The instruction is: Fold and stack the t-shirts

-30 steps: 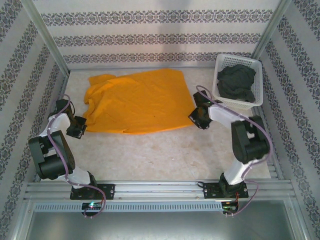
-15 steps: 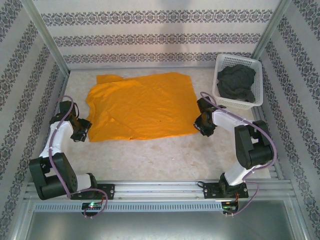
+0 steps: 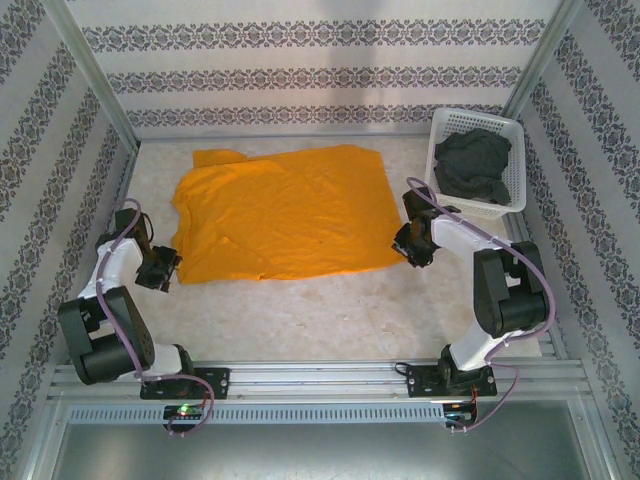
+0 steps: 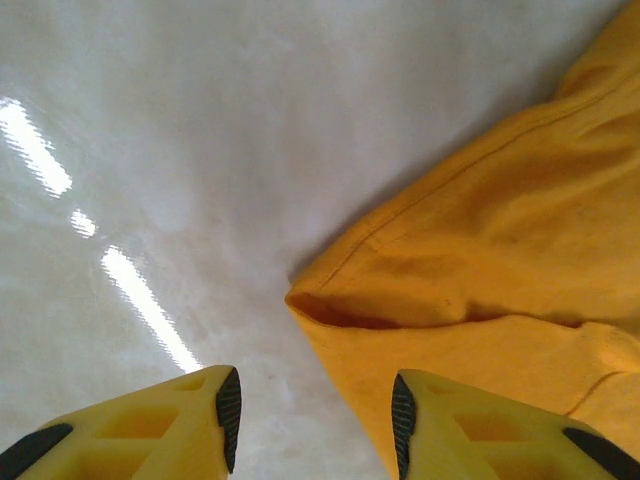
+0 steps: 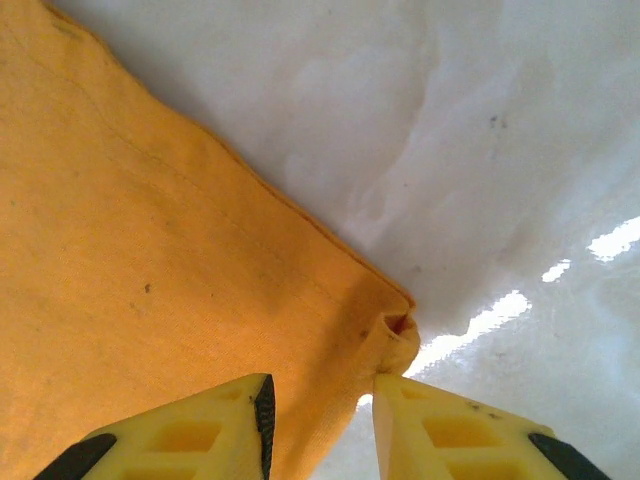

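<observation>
Orange shirt spread flatter; left gripper, right gripper opened, released corners.

Orange t-shirt spread flat; grey t-shirt crumpled in basket.

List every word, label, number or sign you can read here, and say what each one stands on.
None: no readable text in any view.
The orange-yellow t-shirt is plain, with no print or tag showing.
The charcoal t-shirt in the white basket shows no label.
The wallpaper bears only ornamental bands, not letters.
</observation>
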### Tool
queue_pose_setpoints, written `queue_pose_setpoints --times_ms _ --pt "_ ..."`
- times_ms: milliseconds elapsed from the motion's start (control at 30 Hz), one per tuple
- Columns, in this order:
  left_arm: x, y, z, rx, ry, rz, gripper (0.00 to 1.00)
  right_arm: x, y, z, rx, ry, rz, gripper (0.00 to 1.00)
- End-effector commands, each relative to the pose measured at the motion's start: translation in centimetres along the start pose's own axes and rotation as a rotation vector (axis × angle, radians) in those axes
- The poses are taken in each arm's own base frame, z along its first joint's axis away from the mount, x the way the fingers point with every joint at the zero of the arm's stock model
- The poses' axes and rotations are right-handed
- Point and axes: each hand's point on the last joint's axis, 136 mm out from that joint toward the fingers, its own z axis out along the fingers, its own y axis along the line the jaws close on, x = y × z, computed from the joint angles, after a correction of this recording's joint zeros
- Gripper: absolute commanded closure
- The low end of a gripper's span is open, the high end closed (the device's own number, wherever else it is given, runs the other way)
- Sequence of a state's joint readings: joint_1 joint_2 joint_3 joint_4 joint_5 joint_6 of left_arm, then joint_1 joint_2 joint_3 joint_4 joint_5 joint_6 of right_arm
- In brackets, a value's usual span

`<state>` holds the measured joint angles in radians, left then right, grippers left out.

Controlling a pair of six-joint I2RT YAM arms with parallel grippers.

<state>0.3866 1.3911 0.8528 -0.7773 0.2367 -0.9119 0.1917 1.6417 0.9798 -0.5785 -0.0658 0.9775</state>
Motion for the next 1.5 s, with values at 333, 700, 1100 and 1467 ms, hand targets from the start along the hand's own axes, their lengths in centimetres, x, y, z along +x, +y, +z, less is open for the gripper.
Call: queue_pose_setpoints --times_ms 333,700,1100,1467 --pt "-0.7 -1.3 3.1 0.028 0.04 0.038 0.53 0.0 1.3 0.6 -0.051 0.05 -0.045 0.66" --pt "-1.0 -3.3 0.3 0.099 -0.01 -0.009 0.53 -0.1 1.8 0.3 -0.051 0.035 -0.051 0.67" --pt "4.9 -14.7 2.6 0.13 0.0 0.332 0.53 0.1 2.2 0.2 -0.043 0.029 -0.065 0.67" --pt "4.6 -14.7 3.1 0.06 -0.023 0.343 0.46 -0.5 -0.3 -0.4 -0.006 0.004 -0.068 0.65"
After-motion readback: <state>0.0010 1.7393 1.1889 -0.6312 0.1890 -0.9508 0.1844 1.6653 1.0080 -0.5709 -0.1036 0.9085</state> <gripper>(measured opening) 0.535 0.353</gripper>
